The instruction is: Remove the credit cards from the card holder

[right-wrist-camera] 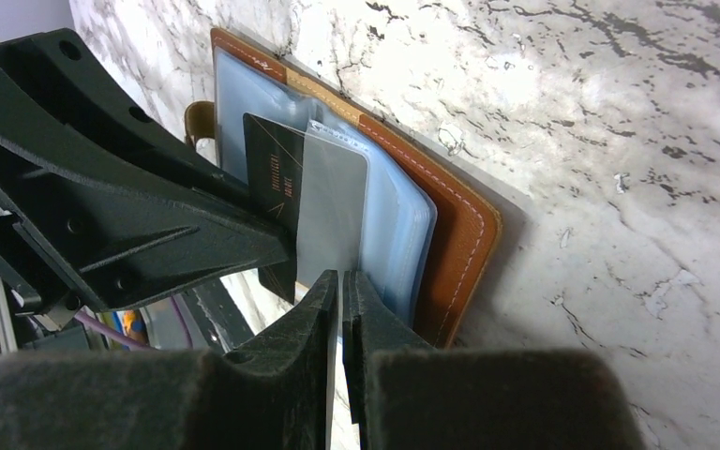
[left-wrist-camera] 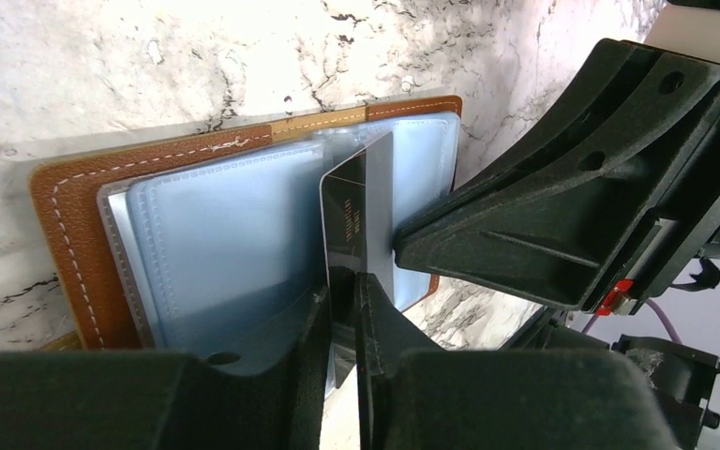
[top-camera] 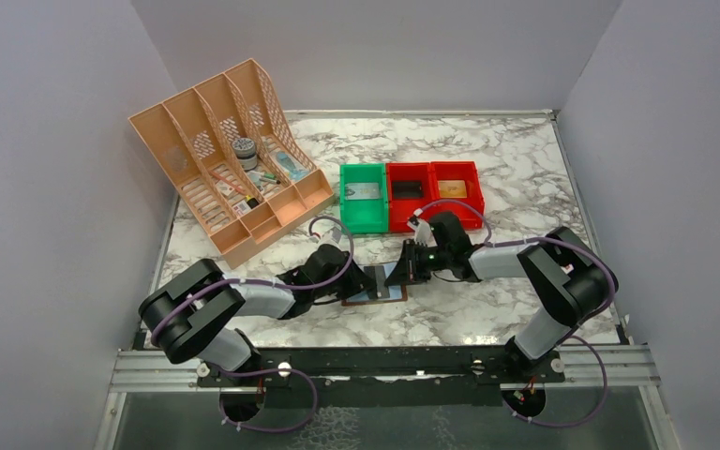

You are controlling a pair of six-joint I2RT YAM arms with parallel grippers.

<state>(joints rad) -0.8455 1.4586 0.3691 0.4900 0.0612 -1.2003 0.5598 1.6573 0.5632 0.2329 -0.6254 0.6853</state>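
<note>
Between the left jaws, pinched by its near edge, the dark card (left-wrist-camera: 347, 216) stands beside the clear sleeve (right-wrist-camera: 333, 202) that the right jaws nip shut, so a straight, slow pull along that sleeve looks best, keeping the open card holder (left-wrist-camera: 66, 234) flat on the bench (left-wrist-camera: 103, 66) beyond.

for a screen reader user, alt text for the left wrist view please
The left gripper pinches a dark credit card standing on edge over the open brown card holder on a marble table. The right gripper sits just beside it.
</note>
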